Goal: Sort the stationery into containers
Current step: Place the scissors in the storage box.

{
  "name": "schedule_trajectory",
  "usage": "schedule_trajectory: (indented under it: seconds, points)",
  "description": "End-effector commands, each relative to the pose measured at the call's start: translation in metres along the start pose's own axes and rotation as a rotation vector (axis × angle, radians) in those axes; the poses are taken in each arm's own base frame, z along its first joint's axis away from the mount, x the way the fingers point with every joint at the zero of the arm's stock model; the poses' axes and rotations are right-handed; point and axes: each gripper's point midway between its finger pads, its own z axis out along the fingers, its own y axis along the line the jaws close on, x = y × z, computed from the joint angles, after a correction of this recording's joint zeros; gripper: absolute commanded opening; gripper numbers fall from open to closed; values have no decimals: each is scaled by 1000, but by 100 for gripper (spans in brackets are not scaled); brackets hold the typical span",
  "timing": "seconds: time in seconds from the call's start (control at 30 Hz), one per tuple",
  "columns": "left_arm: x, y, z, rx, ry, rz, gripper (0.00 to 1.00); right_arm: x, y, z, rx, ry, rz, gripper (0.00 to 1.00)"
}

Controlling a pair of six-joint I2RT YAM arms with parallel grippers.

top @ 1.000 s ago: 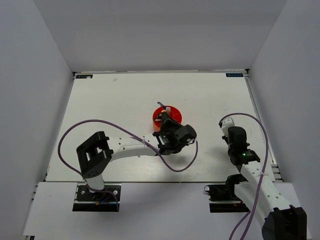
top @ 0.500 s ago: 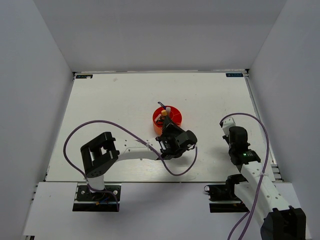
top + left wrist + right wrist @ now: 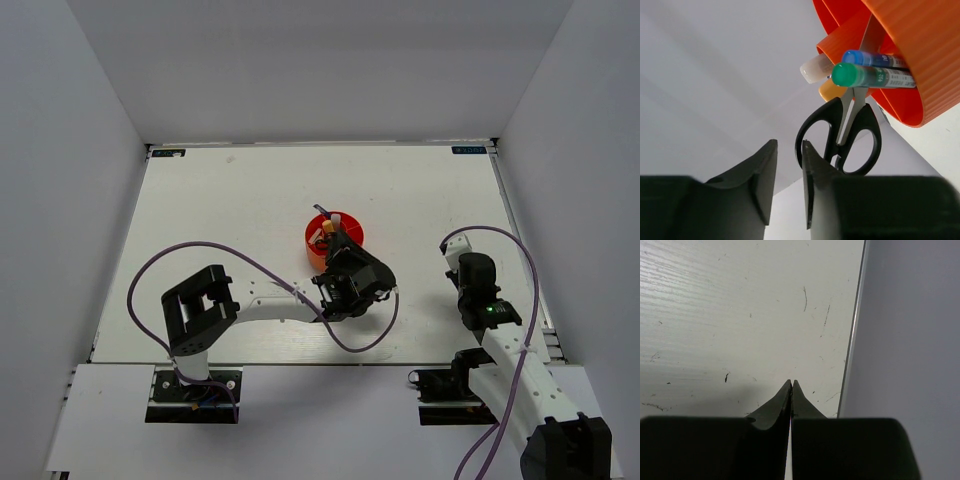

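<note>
Top cam sat high over the near edge, looking down on the whole table. Left wrist cam was right up against the orange tub, which the top view also caught mid-table. Right wrist cam faced bare tabletop close up, by the right wall.

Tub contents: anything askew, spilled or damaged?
Nothing stands out. The tub holds the scissors blades-in, handles jutting past the rim beside a green-capped pen and a blue-capped pen. Left pincer is open, just beside a handle loop.
</note>
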Motion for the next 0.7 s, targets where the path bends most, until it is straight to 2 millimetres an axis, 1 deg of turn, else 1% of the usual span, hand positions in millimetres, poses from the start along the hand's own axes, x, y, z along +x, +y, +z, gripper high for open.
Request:
schedule_trajectory:
  seconds: [0.0, 0.2, 0.27, 0.33, 0.43, 0.67]
  points:
    - [4, 9, -5, -28, 11, -39, 39, -10, -6, -1, 20, -39, 43, 0]
    - [4, 9, -6, -31, 13, -34, 45, -10, -6, -1, 22, -41, 46, 0]
    - [4, 12, -7, -38, 14, -43, 45, -10, -6, -1, 19, -41, 45, 0]
    - [2, 13, -9, -42, 10, -42, 47, -9, -6, -1, 20, -40, 46, 0]
    - [0, 17, -12, -53, 6, -54, 47, -8, -7, -1, 22, -37, 50, 0]
    - [-7, 16, -11, -51, -2, -44, 49, -9, -7, -1, 23, -42, 51, 0]
